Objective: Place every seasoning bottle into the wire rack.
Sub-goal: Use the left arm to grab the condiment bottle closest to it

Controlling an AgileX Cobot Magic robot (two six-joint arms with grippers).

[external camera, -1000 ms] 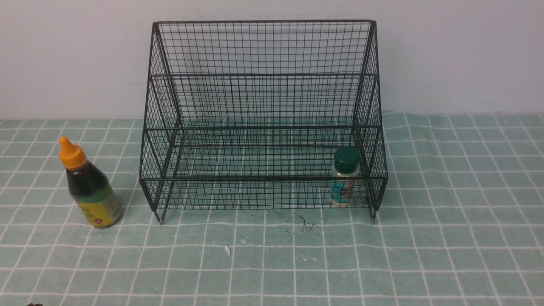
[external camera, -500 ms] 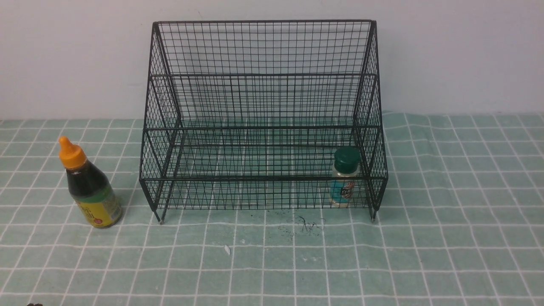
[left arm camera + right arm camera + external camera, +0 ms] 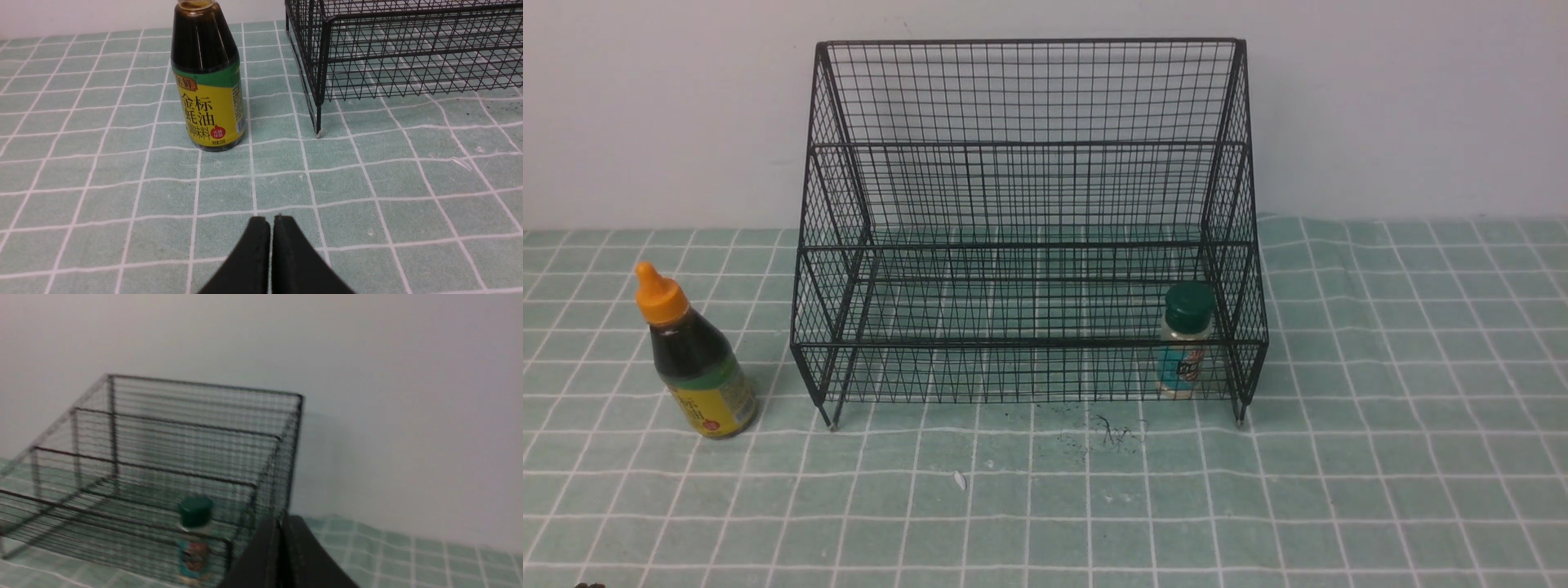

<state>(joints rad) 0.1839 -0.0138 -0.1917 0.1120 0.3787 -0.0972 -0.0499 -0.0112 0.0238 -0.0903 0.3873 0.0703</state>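
Front view. Wire rack (image 3: 1029,343) stands mid-frame, reaching from near the top edge to below the middle; black mesh, tall back, sloping sides, short legs on a green cloth with pale grid lines (image 3: 1388,506). Plain pale wall (image 3: 1413,106) behind, across the top of the frame.

Shaker (image 3: 1185,347): inside the rack, at the right end, close to the side mesh. Upright, dark green lid, teal on the label. Front mesh crosses its lower body.

Sauce bottle (image 3: 703,371): outside the rack, on the cloth, left of frame. Upright, orange pointed cap, dark contents, green and yellow label. Apart from the rack's left side.

Dark scribbly marks (image 3: 1115,433) on the cloth just below the rack, right of centre; small white fleck (image 3: 960,480) lower down, nearer the middle. A dark sliver at the lower left corner, too little showing to name.

Left gripper (image 3: 265,224): shut, dark tips together, nothing held. Its wrist view has the sauce bottle and one rack corner, both clear of the tips.

Right gripper (image 3: 282,522): shut as well, nothing gripped. Its wrist view is soft; rack and shaker readable. Whether the tips touch the rack, cannot tell from this.
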